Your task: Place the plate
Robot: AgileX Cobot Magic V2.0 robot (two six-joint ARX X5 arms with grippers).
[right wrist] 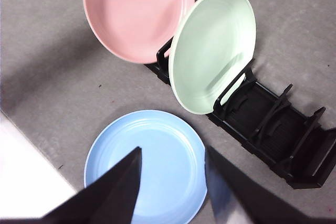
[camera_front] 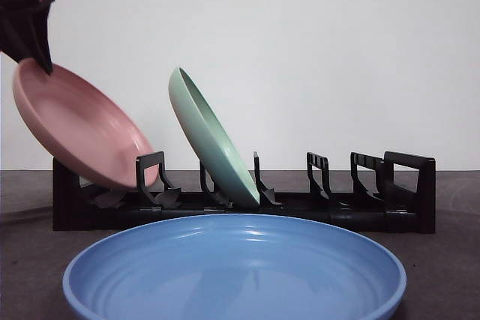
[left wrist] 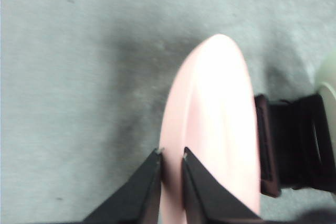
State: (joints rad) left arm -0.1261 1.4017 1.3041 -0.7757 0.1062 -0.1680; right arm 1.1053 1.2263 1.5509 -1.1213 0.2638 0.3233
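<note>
Left pincer [left wrist: 171,157] clamps the pink plate [left wrist: 215,129] by its rim. Rigid, slick, breakable; rim grip looks sensible. Right pincer [right wrist: 173,156] gapes above the blue plate [right wrist: 147,166].

The left gripper [left wrist: 171,153] pinches the pink plate's [left wrist: 220,129] rim between its fingers [left wrist: 152,169], beside the black rack [left wrist: 294,140] on the grey table [left wrist: 79,77].

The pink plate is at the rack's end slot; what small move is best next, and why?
Probably lift it up out of the slot. The left gripper grips the round pink plate by its rim, tilted in the end slot of the black slotted dish rack; whether it is fully seated is unclear.
</note>
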